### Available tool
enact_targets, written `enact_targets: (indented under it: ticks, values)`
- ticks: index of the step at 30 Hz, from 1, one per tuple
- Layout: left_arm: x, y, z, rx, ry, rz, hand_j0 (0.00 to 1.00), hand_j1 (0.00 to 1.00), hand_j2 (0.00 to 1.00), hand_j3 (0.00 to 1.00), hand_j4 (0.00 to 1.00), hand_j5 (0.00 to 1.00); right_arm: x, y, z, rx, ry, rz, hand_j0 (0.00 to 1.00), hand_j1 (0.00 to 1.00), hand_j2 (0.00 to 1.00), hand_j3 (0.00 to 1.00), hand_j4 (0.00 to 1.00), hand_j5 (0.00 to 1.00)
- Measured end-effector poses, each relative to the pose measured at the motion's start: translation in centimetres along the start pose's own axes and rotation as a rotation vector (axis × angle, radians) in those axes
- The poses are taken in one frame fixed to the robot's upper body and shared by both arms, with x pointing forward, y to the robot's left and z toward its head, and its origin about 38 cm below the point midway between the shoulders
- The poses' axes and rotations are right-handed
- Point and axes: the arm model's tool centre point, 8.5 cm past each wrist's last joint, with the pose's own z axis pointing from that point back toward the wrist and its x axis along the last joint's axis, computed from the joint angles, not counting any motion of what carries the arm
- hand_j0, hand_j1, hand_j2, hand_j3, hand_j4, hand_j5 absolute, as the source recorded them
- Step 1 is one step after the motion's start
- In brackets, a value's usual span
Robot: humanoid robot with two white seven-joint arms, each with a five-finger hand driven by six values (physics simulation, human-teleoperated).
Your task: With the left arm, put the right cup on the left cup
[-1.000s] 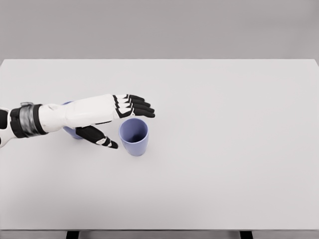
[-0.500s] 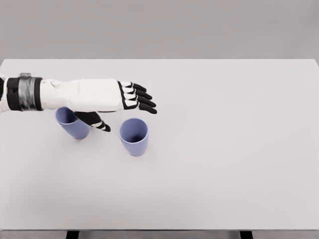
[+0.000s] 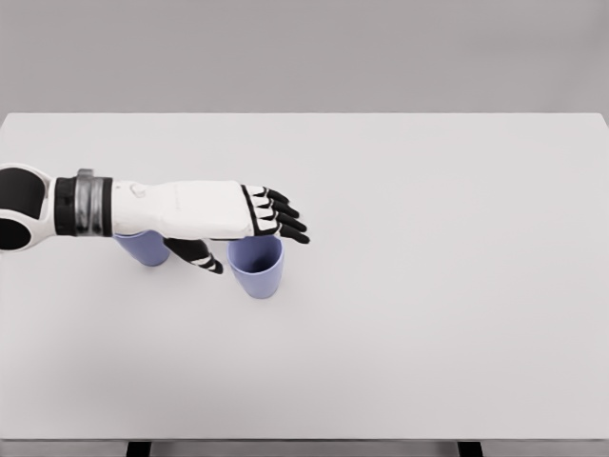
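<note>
Nothing stacked yet — the left robot hand [image 3: 249, 227], fingers spread and empty, hovers over the right cup [image 3: 256, 268]; left cup [image 3: 145, 248] stands beside it on the table [image 3: 428, 286].

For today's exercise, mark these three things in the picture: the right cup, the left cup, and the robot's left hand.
right cup [image 3: 257, 279]: head view, on its front wall below the rim.
left cup [image 3: 145, 249]: head view, on the wall showing beneath the forearm.
left hand [image 3: 249, 217]: head view, on the knuckles, fingers spread over the right cup.
</note>
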Motion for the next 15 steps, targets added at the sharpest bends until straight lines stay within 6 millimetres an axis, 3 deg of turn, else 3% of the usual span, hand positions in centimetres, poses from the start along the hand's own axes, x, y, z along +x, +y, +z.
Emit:
enact_targets:
  ticks: [15]
  values:
    - [-0.27,-0.86,0.14,-0.001,0.018,0.010,1.00,1.00,1.00,1.00,1.00,1.00,0.00,0.00,0.00,0.000,0.000,0.000,1.00,1.00,1.00,1.00,1.00,1.00]
